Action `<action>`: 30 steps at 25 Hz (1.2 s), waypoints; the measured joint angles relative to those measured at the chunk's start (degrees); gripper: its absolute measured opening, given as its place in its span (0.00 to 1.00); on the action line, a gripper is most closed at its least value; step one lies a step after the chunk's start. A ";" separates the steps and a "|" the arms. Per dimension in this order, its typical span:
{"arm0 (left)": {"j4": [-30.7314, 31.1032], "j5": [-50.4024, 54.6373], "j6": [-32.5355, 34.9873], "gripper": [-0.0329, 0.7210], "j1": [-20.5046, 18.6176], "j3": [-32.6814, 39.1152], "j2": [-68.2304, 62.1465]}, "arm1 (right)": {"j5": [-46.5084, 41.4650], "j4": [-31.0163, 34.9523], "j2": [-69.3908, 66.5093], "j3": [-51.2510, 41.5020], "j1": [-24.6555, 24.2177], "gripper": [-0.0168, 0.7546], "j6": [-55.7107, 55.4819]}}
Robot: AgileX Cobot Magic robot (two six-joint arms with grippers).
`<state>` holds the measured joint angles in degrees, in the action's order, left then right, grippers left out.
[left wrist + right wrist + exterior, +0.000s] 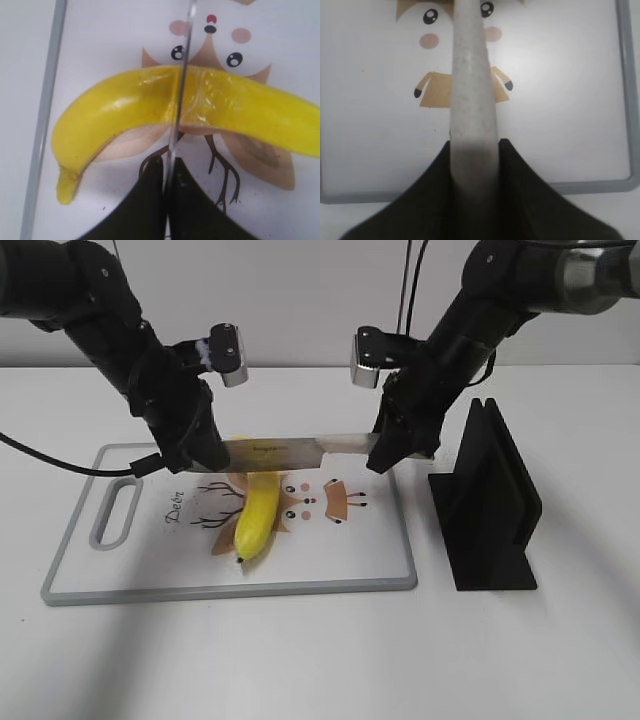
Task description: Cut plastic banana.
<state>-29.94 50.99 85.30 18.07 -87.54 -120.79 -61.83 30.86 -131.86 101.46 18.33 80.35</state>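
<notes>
The plastic banana (pixel 258 518) lies on the white cutting board (pixel 370 560), glossy yellow and curved; it also shows in the left wrist view (pixel 120 107). A knife (pixel 285 449) is held level just above the banana's far part. My left gripper (pixel 205 455) is shut on the blade's tip end; in the left wrist view the thin blade edge (pixel 179 90) crosses the banana at its seam between the jaws (pixel 168 167). My right gripper (pixel 385 452) is shut on the knife's pale grey handle (pixel 472 90).
A black knife stand (pixel 487 502) stands right of the board, close to my right arm. The board has a grey rim, a handle slot (pixel 115 510) at its left and a cartoon deer print (pixel 335 502). A black cable runs in from the left.
</notes>
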 joint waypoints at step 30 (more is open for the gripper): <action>0.11 4.14 -3.49 0.67 0.05 0.44 18.51 | -2.71 -3.04 20.01 -0.48 0.10 0.24 -1.49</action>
<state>-29.83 55.12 81.81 18.12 -87.10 -102.27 -64.54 27.83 -111.85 100.98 18.43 78.85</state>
